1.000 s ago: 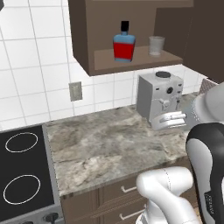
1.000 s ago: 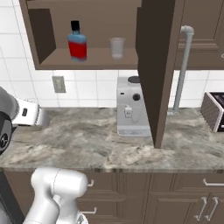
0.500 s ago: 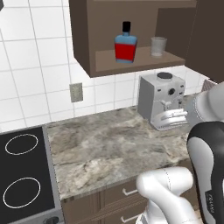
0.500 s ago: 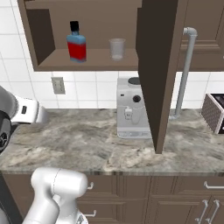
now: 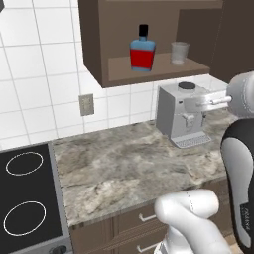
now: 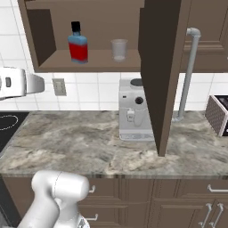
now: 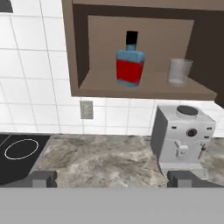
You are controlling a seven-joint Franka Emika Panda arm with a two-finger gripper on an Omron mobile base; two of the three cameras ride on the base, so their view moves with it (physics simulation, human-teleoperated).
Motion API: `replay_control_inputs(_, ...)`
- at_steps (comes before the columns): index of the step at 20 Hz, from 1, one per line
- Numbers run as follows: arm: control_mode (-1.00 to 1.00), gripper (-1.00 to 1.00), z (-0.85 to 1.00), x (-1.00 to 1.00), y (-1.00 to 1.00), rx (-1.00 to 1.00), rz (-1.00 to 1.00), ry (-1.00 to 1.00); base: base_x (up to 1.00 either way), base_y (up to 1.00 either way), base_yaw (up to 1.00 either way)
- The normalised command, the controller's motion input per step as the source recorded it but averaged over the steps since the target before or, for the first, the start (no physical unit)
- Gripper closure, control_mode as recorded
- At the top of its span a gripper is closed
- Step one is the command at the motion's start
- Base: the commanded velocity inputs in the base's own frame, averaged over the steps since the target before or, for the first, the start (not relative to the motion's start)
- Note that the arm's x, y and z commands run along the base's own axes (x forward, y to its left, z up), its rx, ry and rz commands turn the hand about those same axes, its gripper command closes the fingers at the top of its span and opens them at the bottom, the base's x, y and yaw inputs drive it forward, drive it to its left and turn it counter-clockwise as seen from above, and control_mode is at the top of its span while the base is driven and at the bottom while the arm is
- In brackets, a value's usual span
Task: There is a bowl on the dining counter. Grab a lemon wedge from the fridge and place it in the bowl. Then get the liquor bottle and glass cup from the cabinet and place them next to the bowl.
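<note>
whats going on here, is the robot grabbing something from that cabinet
Not yet. The cabinet is open, with the liquor bottle and the glass cup standing apart on its shelf, bottle to the left. The gripper is open and empty, facing the shelf from a distance above the marbled worktop. A coffee machine sits on the worktop below the shelf.

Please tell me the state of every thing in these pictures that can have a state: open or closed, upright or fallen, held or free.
cabinet: door open, shelf exposed.
liquor bottle: upright on the shelf, capped, not held.
glass cup: upright on the shelf, mouth up, apart from the bottle, not held.
gripper: open, holding nothing, facing the shelf.
coffee machine: standing on the worktop under the cabinet.
stove: no pot on the rings.
</note>
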Motion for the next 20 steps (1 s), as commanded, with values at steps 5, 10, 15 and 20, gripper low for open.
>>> replay_control_inputs(5,-1.0,-1.0,0.95,0.34,-0.19,-0.01,-0.02,-0.08,0.0,0.0,0.0)
replay_control_inputs(10,-1.0,-1.0,0.41,0.9,-0.1,0.0,0.0,0.0,0.0,0.0,0.0)
replay_control_inputs(15,-1.0,-1.0,-0.25,0.99,0.04,0.0,0.0,0.0,0.0,0.0,0.0)
replay_control_inputs(20,-1.0,-1.0,-0.04,0.88,0.05,0.0,0.0,0.0,0.0,0.0,0.0)
